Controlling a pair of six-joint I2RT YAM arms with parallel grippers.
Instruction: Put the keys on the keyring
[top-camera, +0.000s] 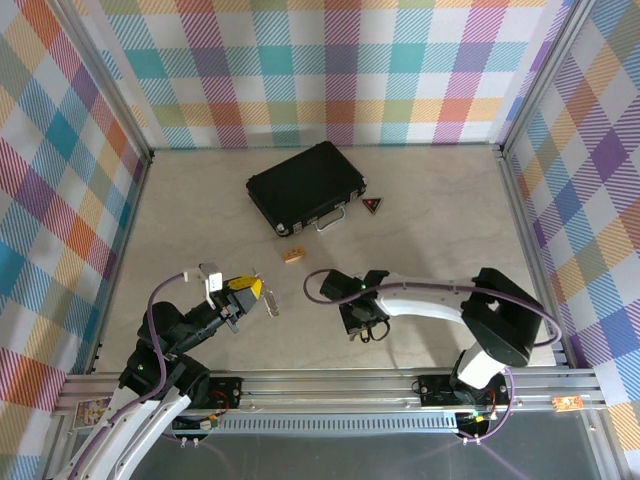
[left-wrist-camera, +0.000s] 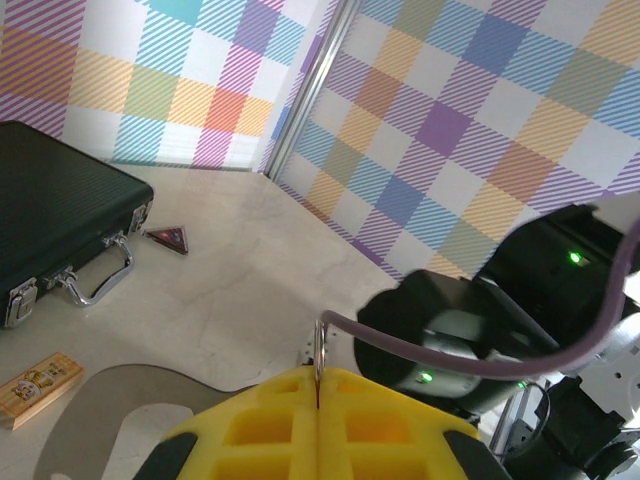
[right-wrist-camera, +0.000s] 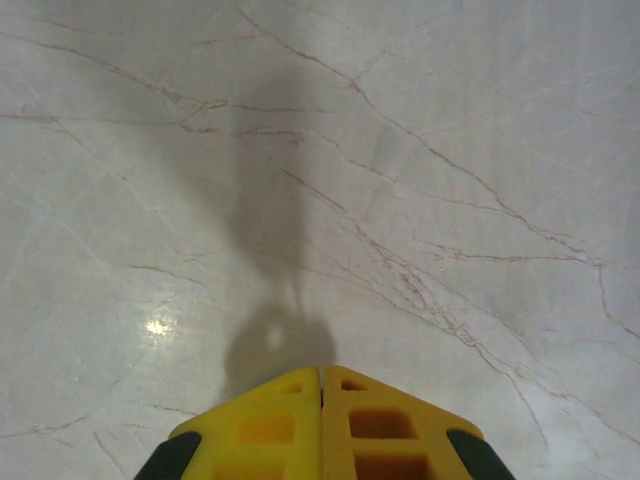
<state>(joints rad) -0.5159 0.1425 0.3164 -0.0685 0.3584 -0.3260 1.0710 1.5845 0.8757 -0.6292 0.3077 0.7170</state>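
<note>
Black case (top-camera: 305, 185) is the one container: lid shut, lying flat on the far half of the table (top-camera: 430, 240), about midway along the far edge. You cannot see the contents. On its near side are a silver carry handle (left-wrist-camera: 100, 280) and a metal latch (left-wrist-camera: 20, 300).

A small dark triangle tag (top-camera: 372, 206) with a red border lies flat just beside the case's right near corner, apart from it. Its marking is too small to read.

The tan block (top-camera: 293, 256) lies flat just near of the case, toward the table's middle. The left wrist view shows small printed figures on its top face (left-wrist-camera: 38, 385), not legible.

Your left gripper (top-camera: 258, 294) is near the left part of the near edge, with the yellow pads (left-wrist-camera: 250, 430) pressed together on a thin metal loop. That loop looks like the keyring (left-wrist-camera: 317, 350) and sticks up out of the seam between the pads. From above it is a small pale bit (top-camera: 271, 305) at the fingertips. It is too thin for you to be sure of its shape.

Your right gripper (top-camera: 365, 325) points down over the near middle of the table, to the right of the left gripper. Its pads (right-wrist-camera: 270, 425) are closed flat against each other above bare marble.
</note>
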